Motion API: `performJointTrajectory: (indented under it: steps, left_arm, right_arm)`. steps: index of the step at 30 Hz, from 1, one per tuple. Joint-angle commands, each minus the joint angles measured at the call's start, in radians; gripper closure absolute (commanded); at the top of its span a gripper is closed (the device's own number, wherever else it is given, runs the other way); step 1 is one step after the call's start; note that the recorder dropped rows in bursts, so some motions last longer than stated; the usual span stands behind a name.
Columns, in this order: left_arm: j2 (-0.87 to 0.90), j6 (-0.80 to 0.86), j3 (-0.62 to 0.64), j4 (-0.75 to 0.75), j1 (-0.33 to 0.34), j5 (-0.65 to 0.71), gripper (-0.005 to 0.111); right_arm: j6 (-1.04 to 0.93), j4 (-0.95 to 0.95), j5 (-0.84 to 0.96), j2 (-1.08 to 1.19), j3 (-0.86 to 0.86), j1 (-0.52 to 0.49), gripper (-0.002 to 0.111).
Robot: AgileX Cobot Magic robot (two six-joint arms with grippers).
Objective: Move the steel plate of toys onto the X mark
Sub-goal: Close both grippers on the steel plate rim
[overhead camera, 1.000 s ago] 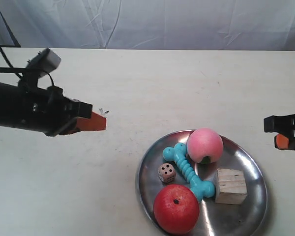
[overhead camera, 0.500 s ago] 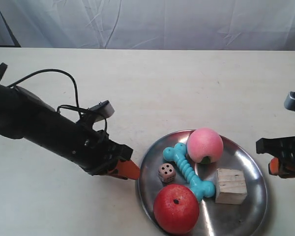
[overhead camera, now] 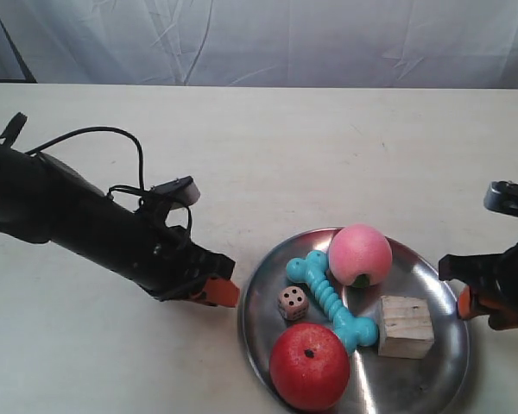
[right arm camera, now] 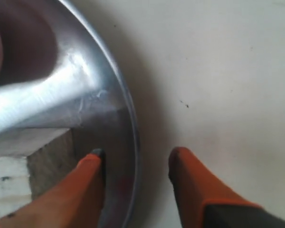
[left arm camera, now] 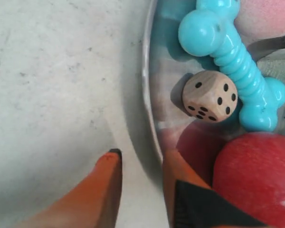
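The steel plate (overhead camera: 434, 280) lies at the table's front right and holds a red apple (overhead camera: 309, 366), pink peach (overhead camera: 360, 254), turquoise bone (overhead camera: 330, 300), wooden cube (overhead camera: 406, 326) and die (overhead camera: 293, 303). My left gripper (overhead camera: 220, 292) is at the plate's left edge. In the left wrist view it (left arm camera: 141, 159) is open, and the rim (left arm camera: 149, 95) runs between its fingers, close to the die (left arm camera: 210, 96) and apple (left arm camera: 256, 175). My right gripper (overhead camera: 471, 302) is at the plate's right edge, open (right arm camera: 137, 154) astride the rim (right arm camera: 131, 128), beside the cube (right arm camera: 19, 161). No X mark shows.
The pale beige table (overhead camera: 328, 147) stretches behind the plate to a white cloth backdrop (overhead camera: 268, 43). The left arm's black body and cable (overhead camera: 78, 216) lie across the table's left side. The plate sits close to the table's front edge.
The left arm swung down from the upper left to the plate's left rim. The right gripper slid in to the plate's right rim. The plate and toys stayed put.
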Motion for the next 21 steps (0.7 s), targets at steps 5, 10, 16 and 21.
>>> performJointTrajectory:
  steps: [5, 10, 16, 21]
  left_arm:
    - [0.050, 0.005, -0.050, -0.051, -0.005, 0.014, 0.076]
    - [0.094, 0.005, -0.081, -0.048, -0.005, 0.051, 0.076]
    - [0.161, 0.005, -0.081, -0.051, -0.005, 0.072, 0.076]
    - [0.162, 0.005, -0.097, -0.085, -0.005, 0.107, 0.076]
  right_arm:
    - [0.010, 0.018, -0.057, 0.125, 0.002, -0.002, 0.066]
    - [0.010, 0.037, -0.075, 0.167, 0.004, -0.002, 0.066]
    - [0.010, 0.048, -0.101, 0.167, 0.007, -0.002, 0.066]
    - [0.010, 0.058, -0.105, 0.167, 0.007, -0.002, 0.066]
